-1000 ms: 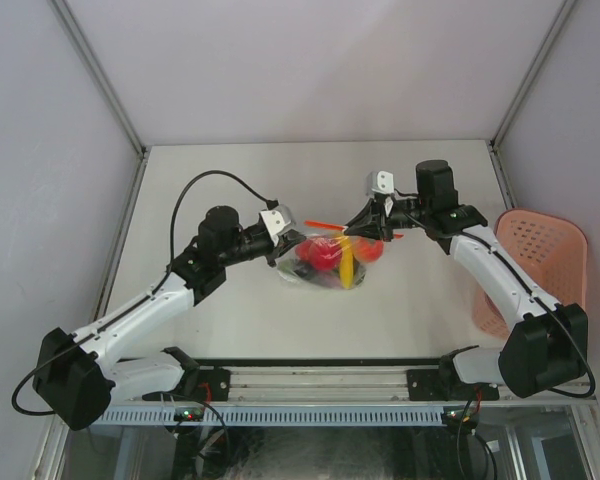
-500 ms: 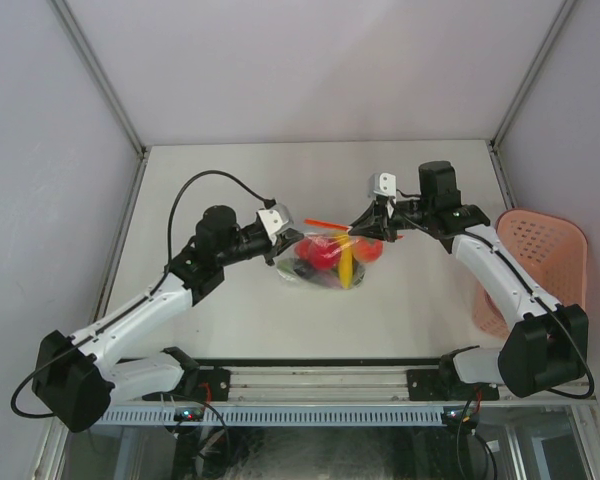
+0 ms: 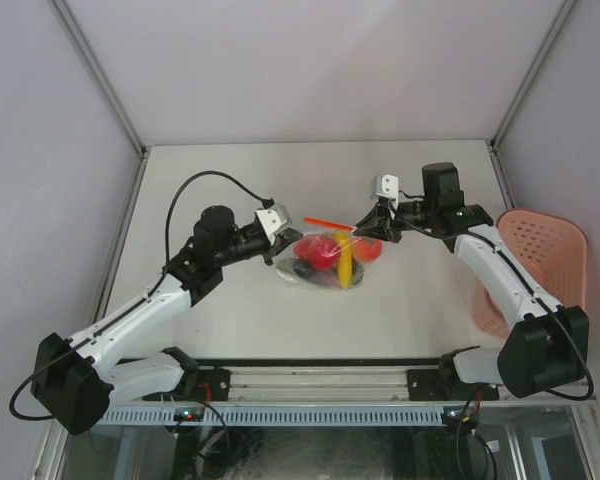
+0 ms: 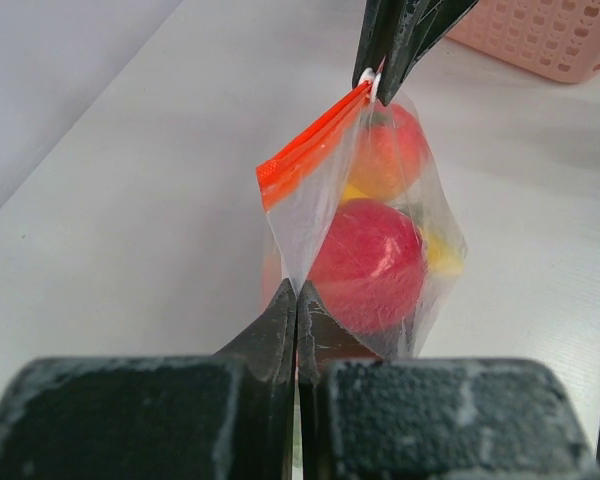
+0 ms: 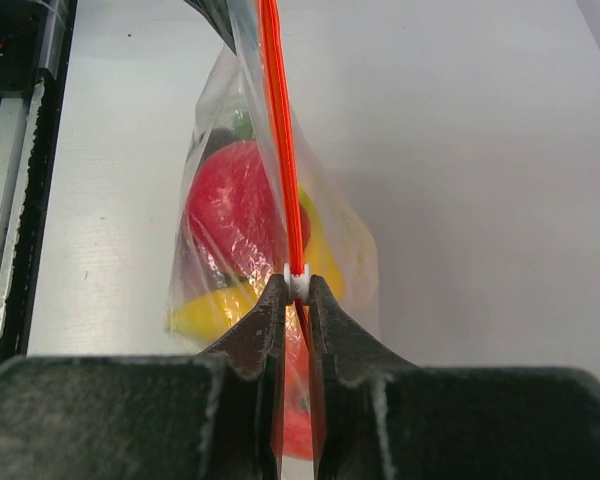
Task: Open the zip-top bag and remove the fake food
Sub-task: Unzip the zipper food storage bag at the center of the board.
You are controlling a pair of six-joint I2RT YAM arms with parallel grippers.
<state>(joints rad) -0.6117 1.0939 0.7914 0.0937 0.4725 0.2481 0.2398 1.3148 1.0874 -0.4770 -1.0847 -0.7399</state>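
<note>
The clear zip-top bag (image 3: pixel 325 258) hangs stretched between both grippers above the table, its red-orange zip strip (image 3: pixel 328 223) on top. Inside lies the fake food: a red round piece (image 4: pixel 370 265), an orange piece (image 4: pixel 395 150), a yellow piece (image 5: pixel 215 308) and a dark piece (image 3: pixel 304 268). My left gripper (image 4: pixel 296 292) is shut on the bag's plastic edge below the strip's end. My right gripper (image 5: pixel 297 283) is shut on the white zip slider (image 5: pixel 298 281) on the strip. In the top view the left gripper (image 3: pixel 283 238) is at the bag's left and the right gripper (image 3: pixel 365 226) at its right.
A pink perforated basket (image 3: pixel 545 262) stands at the table's right edge; it also shows in the left wrist view (image 4: pixel 540 35). The table's front rail (image 3: pixel 310 380) runs along the near edge.
Both grippers have drifted slightly apart and the right one has moved a little down and right with the slider. The bag is pulled tauter between them.
</note>
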